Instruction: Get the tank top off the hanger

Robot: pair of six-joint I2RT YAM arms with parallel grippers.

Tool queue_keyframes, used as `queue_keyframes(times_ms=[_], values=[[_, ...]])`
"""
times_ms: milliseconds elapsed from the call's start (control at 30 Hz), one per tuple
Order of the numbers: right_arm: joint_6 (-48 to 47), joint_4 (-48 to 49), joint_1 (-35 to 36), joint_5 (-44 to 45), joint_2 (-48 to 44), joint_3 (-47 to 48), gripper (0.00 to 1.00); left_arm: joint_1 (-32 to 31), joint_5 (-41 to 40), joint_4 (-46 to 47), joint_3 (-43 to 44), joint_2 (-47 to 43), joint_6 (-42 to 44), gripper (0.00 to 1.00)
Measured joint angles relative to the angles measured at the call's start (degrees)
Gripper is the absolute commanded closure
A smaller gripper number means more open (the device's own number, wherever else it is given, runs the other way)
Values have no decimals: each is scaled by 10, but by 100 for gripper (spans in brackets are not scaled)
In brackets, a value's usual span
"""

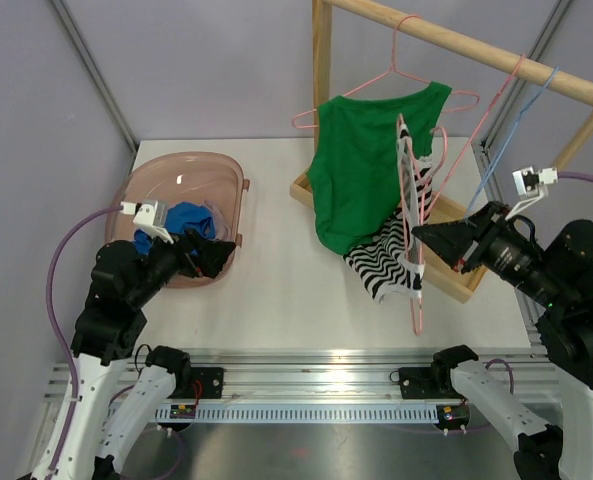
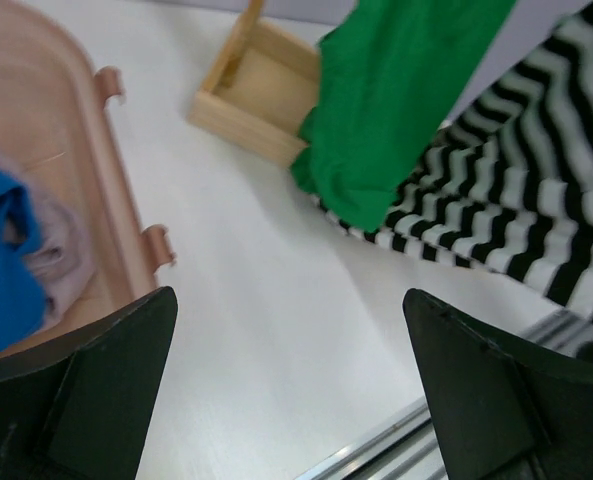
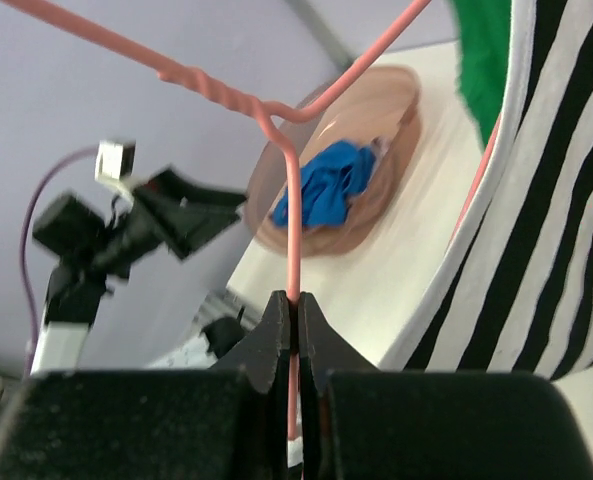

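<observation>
At left, a pink tub (image 1: 136, 188) holds a blue cloth (image 1: 183, 220), the left gripper (image 1: 214, 256) wide open near its edge; right of centre, the right gripper (image 3: 294, 330) pinches the pink hanger (image 3: 291, 250) carrying the striped tank top (image 1: 376, 265).

Lab test cell: plain grey panel walls (image 1: 196, 70), aluminium mounting rail (image 1: 316, 385), white table (image 1: 276, 270).

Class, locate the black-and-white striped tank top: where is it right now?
In the top view it is right of centre: the striped tank top hangs on the pink hanger pinched by the right gripper, beside and below the green top.
</observation>
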Motion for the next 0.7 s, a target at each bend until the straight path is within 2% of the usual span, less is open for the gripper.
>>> queue_keyframes(times_ms=[200, 400, 700], values=[[-25, 0, 0, -139, -65, -54, 100, -55, 39, 86, 23, 0, -21, 1], [-10, 35, 0, -272, -91, -77, 100, -130, 51, 163, 39, 9, -21, 1], [96, 188, 0, -384, -57, -85, 100, -222, 36, 249, 91, 62, 5, 1]])
